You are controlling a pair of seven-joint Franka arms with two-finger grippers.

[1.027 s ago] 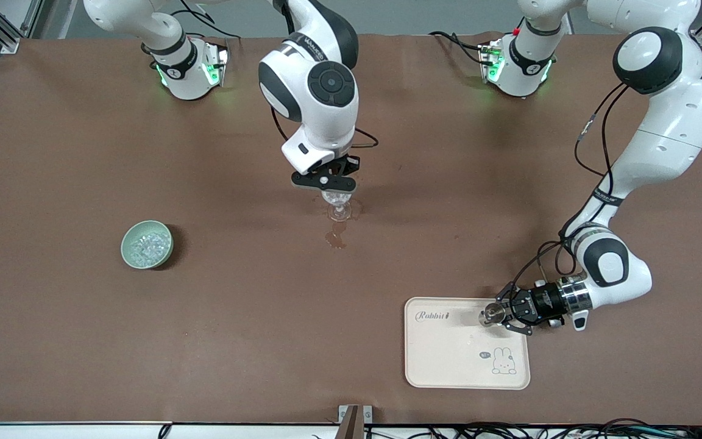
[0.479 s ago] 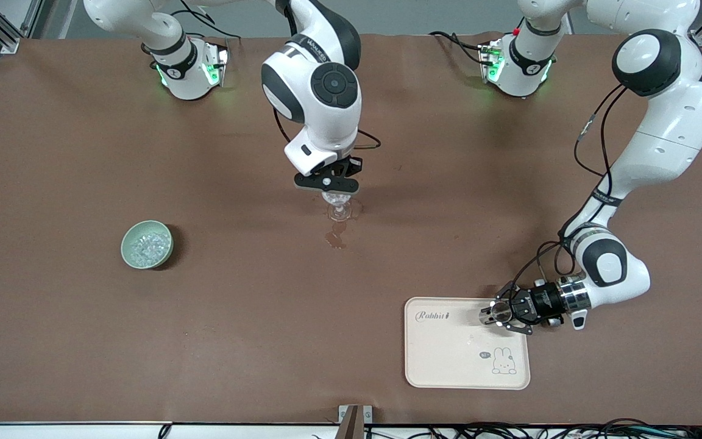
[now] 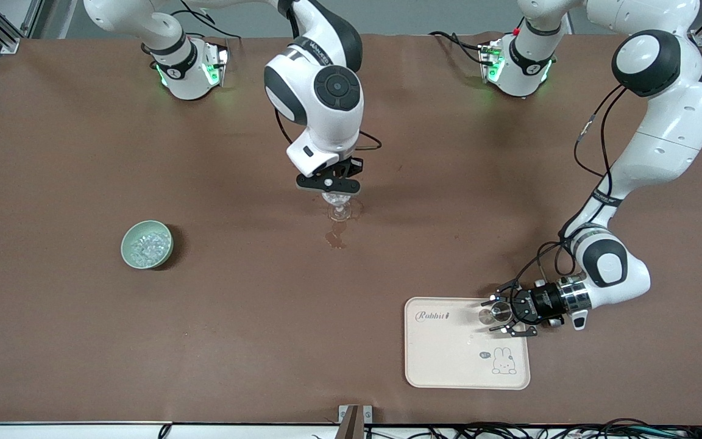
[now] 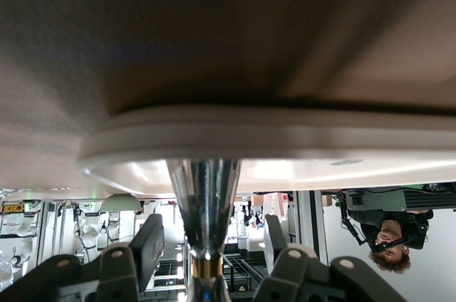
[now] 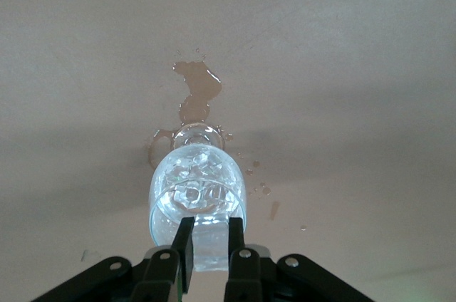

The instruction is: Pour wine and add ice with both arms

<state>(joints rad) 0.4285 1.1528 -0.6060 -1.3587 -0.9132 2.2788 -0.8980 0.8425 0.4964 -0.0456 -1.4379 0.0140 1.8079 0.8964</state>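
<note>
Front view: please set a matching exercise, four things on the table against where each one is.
Things:
1. green bowl
2. stemmed glass
3. metal cup
4. brown spill

Places:
A. on the cream tray, between the open fingers of the left pincer
B. under the right pincer, with ice inside
C. toward the right arm's end of the table, full of ice
D. on the table, just nearer the front camera than the glass

Pairs: 1-C, 2-B, 3-A, 4-D
</note>
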